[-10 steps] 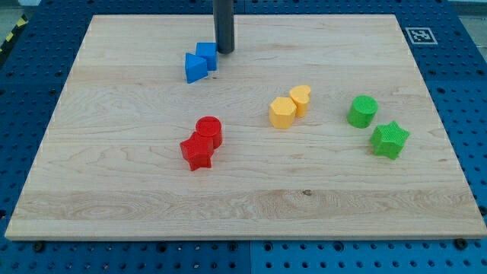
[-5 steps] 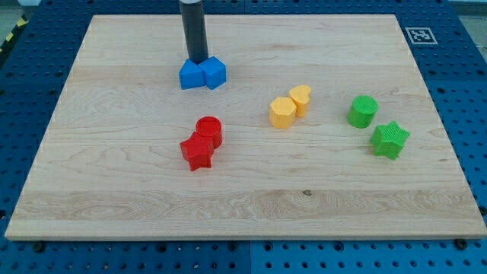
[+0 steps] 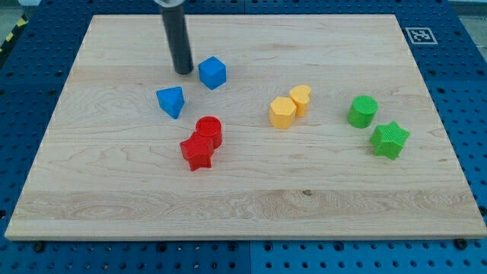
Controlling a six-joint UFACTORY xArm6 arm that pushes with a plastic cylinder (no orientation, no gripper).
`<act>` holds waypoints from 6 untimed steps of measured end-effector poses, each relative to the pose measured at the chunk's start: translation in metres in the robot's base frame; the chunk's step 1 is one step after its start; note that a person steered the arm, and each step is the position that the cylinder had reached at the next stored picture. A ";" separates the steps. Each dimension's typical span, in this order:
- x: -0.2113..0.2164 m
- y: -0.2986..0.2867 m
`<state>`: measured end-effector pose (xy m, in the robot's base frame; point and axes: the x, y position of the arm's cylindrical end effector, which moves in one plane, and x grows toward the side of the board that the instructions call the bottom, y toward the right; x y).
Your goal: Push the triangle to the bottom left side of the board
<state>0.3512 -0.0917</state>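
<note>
The pale wooden board [image 3: 114, 213] lies on a blue perforated table top [image 3: 23, 91], and the leftmost block on it is the small blue triangle block [image 3: 171, 101], sitting in the upper left part of the board, above and to the view's left of the red pair and apart from every other block. Just above it and slightly to the view's right stands the straight dark rod, and my tip [image 3: 183, 72] rests on the board between the blue triangle block and the blue cube block [image 3: 212, 72], close to the cube's left side but with a sliver of wood showing between them; the rod has no jaws and holds nothing. Below these, near the middle of the board, the red cylinder block [image 3: 208, 130] touches the red star-shaped block [image 3: 197, 154], which lies at its lower left. Further to the view's right, the yellow hexagonal block [image 3: 281, 113] touches a second yellow block [image 3: 300, 99] whose shape looks roughly heart-like. Towards the right edge, the green cylinder block [image 3: 363, 111] sits just above and left of the green star-shaped block [image 3: 389, 140]. A black-and-white marker tag [image 3: 421, 35] occupies the top right corner.
</note>
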 end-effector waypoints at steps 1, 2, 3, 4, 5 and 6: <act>0.043 0.015; 0.083 -0.010; 0.097 -0.061; 0.084 -0.047; 0.057 -0.036; 0.034 -0.046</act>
<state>0.3848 -0.1373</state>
